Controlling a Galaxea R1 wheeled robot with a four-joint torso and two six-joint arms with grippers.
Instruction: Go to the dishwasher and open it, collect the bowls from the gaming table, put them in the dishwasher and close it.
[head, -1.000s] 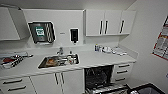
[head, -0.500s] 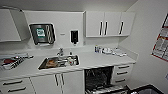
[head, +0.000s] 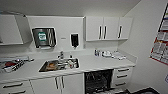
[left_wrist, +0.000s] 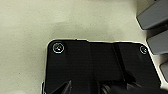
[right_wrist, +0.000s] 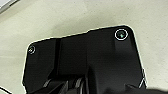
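white is covering nearly everything in this kitchenette: the walls, the wall cabinets (head: 108, 28) with their black handles, and the long surface (head: 100, 63) running from wall to wall. taking the steel sink (head: 59, 65) sunk into that surface as the landmark, a tap is rising just behind it and dishes are lying inside its basin. above the sink and off to the left, a paper towel dispenser (head: 44, 37) is hanging on the wall, with a dark soap dispenser (head: 74, 40) beside it. further along the surface from the sink, small bottles and white crockery (head: 108, 53) are standing near the back wall. on the sink's other side, a rack with red and dark items (head: 11, 65) is resting on the surface. below and beside the sink, the dishwasher (head: 98, 80) is standing open, its dark interior and wire racks showing, between white cabinet doors and a stack of drawers (head: 122, 76). posters (head: 160, 40) are hanging on the side wall. both wrist views are looking down at pale speckled floor (left_wrist: 50, 22); i cannot tell whether either pincer is released or clenched.
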